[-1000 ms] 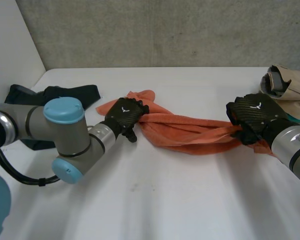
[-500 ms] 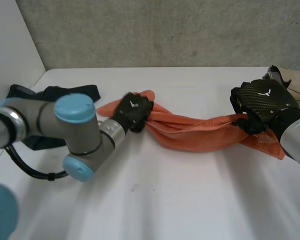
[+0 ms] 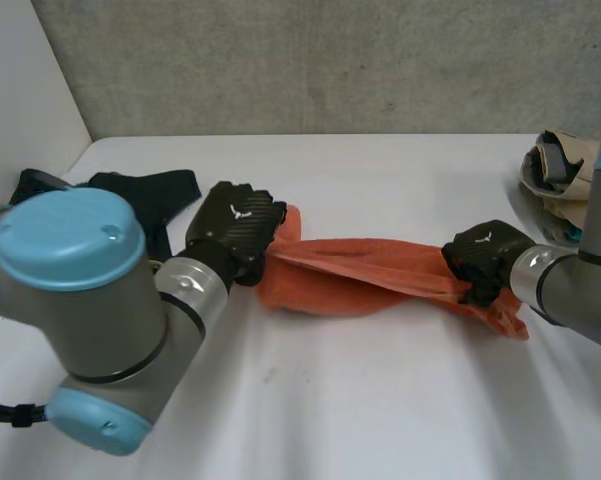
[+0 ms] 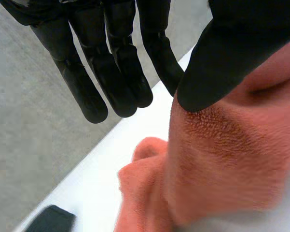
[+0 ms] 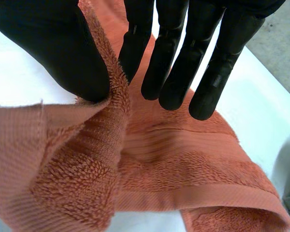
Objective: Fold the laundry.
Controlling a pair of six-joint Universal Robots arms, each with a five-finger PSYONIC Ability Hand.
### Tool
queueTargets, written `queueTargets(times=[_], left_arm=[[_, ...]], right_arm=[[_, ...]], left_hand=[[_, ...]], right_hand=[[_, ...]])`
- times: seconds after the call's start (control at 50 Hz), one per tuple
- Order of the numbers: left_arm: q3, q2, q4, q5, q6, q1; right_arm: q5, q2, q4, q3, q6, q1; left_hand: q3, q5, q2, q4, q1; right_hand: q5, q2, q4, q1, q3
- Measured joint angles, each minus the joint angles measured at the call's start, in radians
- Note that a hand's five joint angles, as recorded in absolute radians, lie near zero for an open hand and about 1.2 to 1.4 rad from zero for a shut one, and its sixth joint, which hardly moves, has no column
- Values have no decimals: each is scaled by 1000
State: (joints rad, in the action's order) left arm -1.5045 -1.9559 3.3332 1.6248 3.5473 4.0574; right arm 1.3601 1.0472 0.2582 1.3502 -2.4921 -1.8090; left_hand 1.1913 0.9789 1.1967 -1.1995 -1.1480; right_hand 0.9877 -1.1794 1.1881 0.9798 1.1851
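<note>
Plainly, a white desk (image 3: 310, 400) runs back to a grey concrete wall (image 3: 330, 60). Across its middle an orange towel (image 3: 360, 270) lies stretched: the left robot hand (image 3: 235, 225) clamps one end under its thumb, the right robot hand (image 3: 480, 255) pinches the other. Black clothing (image 3: 155, 190) lies far left, a beige pile (image 3: 565, 165) far right.

A white table (image 3: 310, 420) with a smooth, matte top takes up the foreground. A rough grey concrete wall (image 3: 330, 60) stands behind its far edge. A plain white panel (image 3: 20, 90) closes off the left side. The light is soft and even.
</note>
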Motion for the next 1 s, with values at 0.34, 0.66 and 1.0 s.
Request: queueTargets(times=[0.34,0.66,1.0], left_arm=[[621,-163,423,3,139,121],[-78,115,250,53,136,28],[-218,-2,137,172,124,-118]], right_arm=[[171,100,-667,-316,-28,-107],[39,181,-424,18,-24,-101],[25,146,-363,296,-4,-36]], left_hand=[[1,0,1,-1,0],[1,0,1,-1,0],[-663,-632,-672,672,666]], right_hand=[[0,-2,0,0,0],[4,-2,0,0,0],[4,-2,0,0,0]])
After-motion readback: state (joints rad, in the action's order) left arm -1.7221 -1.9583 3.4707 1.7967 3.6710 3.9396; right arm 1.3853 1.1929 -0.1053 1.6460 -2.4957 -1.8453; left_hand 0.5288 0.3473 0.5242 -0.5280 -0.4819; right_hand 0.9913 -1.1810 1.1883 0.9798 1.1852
